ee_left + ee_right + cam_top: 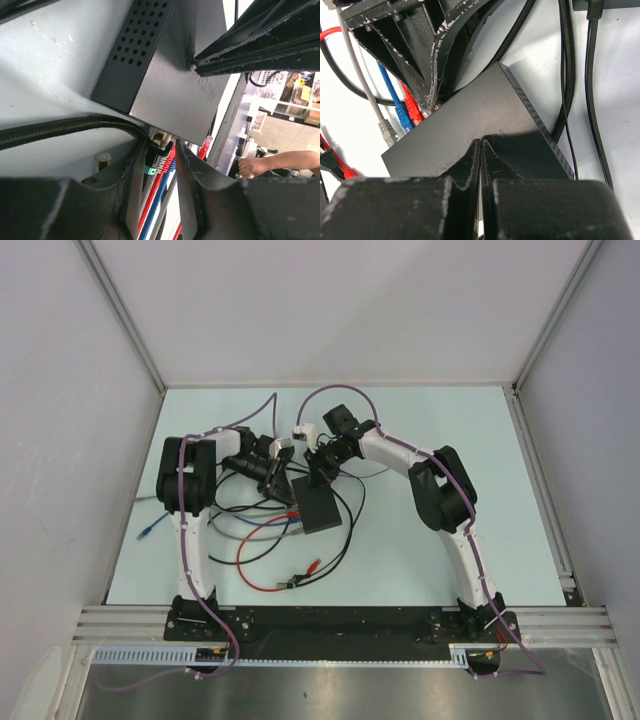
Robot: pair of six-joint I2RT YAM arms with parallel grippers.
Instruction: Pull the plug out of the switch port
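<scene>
The switch (322, 506) is a flat matte black box lying mid-table, with a perforated side (135, 40). My right gripper (480, 142) is shut and empty, and its fingertips (200, 62) press down on the switch's top (485, 110). My left gripper (161, 147) is at the socket edge, part open around a black plug (159, 145) with a teal tab. Its fingers (137, 165) lie against the plug's sides, and red and blue cables (157, 185) run between them. Grey (387, 131), blue (402, 119) and red (413, 111) plugs sit in neighbouring ports.
Loose red and black cables (255, 540) loop on the table in front of the switch, with a blue plug end (147, 533) at the left edge and a red plug and a black plug end near the front. Thick black cables (565, 75) lie beside the switch. White walls enclose the table.
</scene>
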